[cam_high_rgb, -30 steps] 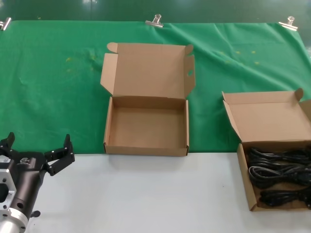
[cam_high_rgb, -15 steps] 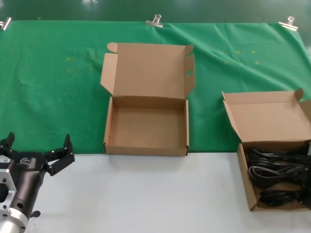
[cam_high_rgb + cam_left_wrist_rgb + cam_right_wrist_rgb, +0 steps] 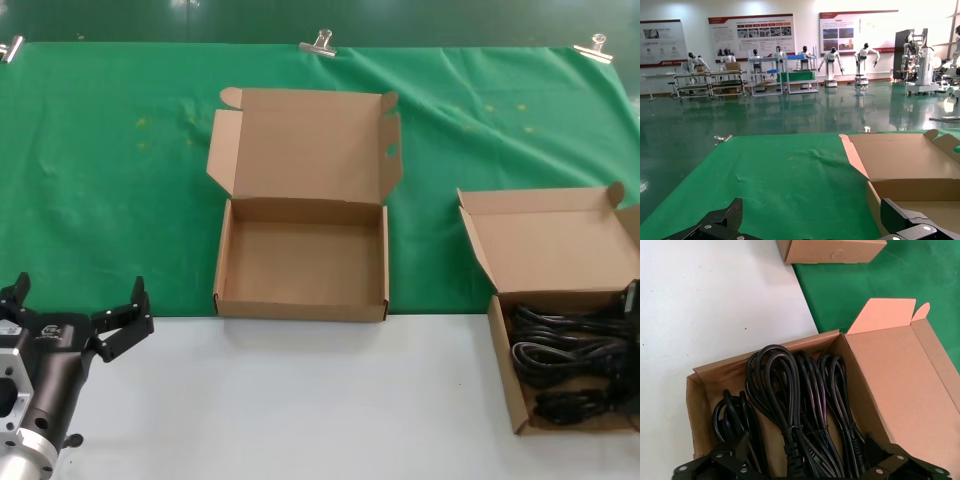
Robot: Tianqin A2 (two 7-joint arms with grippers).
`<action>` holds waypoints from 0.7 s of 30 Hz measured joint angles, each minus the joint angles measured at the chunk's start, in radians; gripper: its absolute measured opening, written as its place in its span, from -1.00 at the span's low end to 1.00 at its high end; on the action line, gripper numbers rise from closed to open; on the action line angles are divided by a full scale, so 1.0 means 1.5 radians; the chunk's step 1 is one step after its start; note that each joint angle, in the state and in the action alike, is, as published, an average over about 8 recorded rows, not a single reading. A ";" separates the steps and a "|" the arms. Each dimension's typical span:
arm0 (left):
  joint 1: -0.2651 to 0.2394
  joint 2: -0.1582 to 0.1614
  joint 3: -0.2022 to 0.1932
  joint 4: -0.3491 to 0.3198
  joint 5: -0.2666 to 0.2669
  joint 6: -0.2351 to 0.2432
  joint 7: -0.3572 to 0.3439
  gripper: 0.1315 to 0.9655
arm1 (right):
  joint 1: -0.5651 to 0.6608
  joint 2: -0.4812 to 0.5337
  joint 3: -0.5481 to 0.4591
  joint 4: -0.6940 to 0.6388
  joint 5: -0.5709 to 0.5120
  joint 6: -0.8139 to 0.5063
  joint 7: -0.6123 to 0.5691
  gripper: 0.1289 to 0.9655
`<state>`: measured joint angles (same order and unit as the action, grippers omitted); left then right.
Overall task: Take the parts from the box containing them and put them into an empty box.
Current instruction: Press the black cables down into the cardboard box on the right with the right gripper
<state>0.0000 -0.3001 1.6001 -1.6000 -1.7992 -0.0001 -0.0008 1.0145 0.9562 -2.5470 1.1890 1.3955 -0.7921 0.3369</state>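
With jaws spread, the right gripper (image 3: pixel 805 462) hangs over the cable bundles (image 3: pixel 795 405) and, seemingly centred, should straddle several bundles at once; the left gripper (image 3: pixel 75 318) idles, also spread.

Lying in the middle, straddling the near edge of the cloth (image 3: pixel 110 180): the empty box (image 3: pixel 300 268), lid hinged up at its far side. Sitting well right of it, at the right edge: the box containing the parts (image 3: pixel 560 360), lid likewise at the far side. Packed side by side inside: the parts (image 3: pixel 570 360). Parked near left over the table (image 3: pixel 300 400): left gripper (image 3: pixel 78 308).
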 joint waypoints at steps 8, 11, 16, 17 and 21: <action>0.000 0.000 0.000 0.000 0.000 0.000 0.000 1.00 | 0.016 -0.010 -0.013 -0.020 0.006 -0.008 -0.016 0.54; 0.000 0.000 0.000 0.000 0.000 0.000 0.000 1.00 | 0.018 -0.010 -0.018 -0.019 0.006 -0.008 -0.018 0.43; 0.000 0.000 0.000 0.000 0.000 0.000 0.000 1.00 | 0.018 -0.007 -0.024 -0.013 0.008 -0.008 -0.020 0.14; 0.000 0.000 0.000 0.000 0.000 0.000 0.000 1.00 | 0.017 -0.006 -0.025 -0.012 0.009 -0.007 -0.020 0.08; 0.000 0.000 0.000 0.000 0.000 0.000 0.000 1.00 | 0.015 -0.003 -0.028 -0.008 0.011 -0.006 -0.023 -0.10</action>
<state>0.0000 -0.3001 1.6001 -1.6000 -1.7993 -0.0001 -0.0008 1.0376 0.9523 -2.5885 1.1776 1.4124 -0.8012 0.3023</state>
